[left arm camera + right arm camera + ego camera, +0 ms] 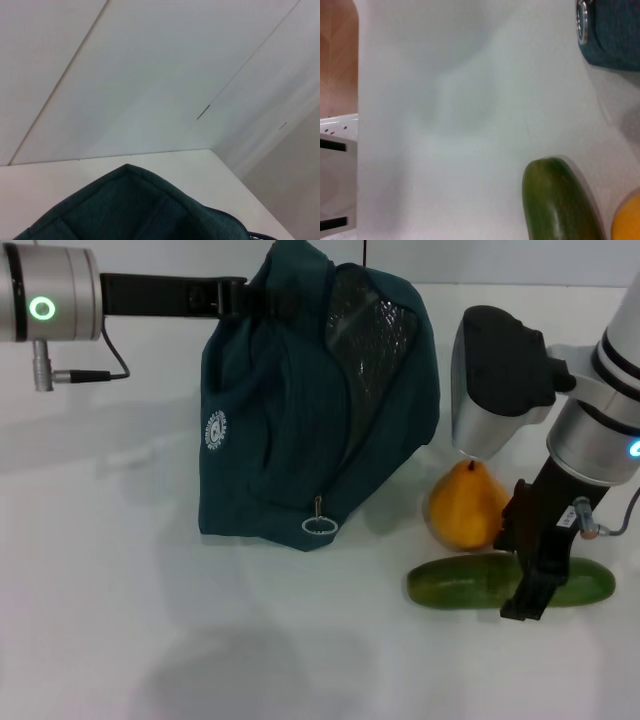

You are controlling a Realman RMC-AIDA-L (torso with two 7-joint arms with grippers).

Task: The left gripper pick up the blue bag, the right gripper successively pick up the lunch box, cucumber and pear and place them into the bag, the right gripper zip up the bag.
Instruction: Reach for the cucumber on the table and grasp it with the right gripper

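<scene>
The blue bag (300, 430) carries a small round white emblem (216, 429) on its side; the lettering in it is too small to read. The bag is soft teal-blue fabric, slumped and creased, with a dark mesh panel (365, 330) near its top and a zip pull ending in a pale metal ring (319, 525) low on its front. It stands on the white desk (150, 620), its top held up by the left tool (232, 297), whose dark arm reaches in level from the left behind a silver joint with a glowing green ring light (42, 308). The tool is clamped on the bag's upper edge.

To the bag's right lies the pear (466, 505), smooth, yellow-orange, stem up. Just in front of it is the cucumber (460, 581), glossy dark green, long and rounded at the ends, lying crosswise on the desk.

The right tool (530, 592) points down at the cucumber from a bent grey-and-black arm, its dark fingers straddling the vegetable toward its right end; whether they are pressing it or merely spread around it I cannot tell.
</scene>
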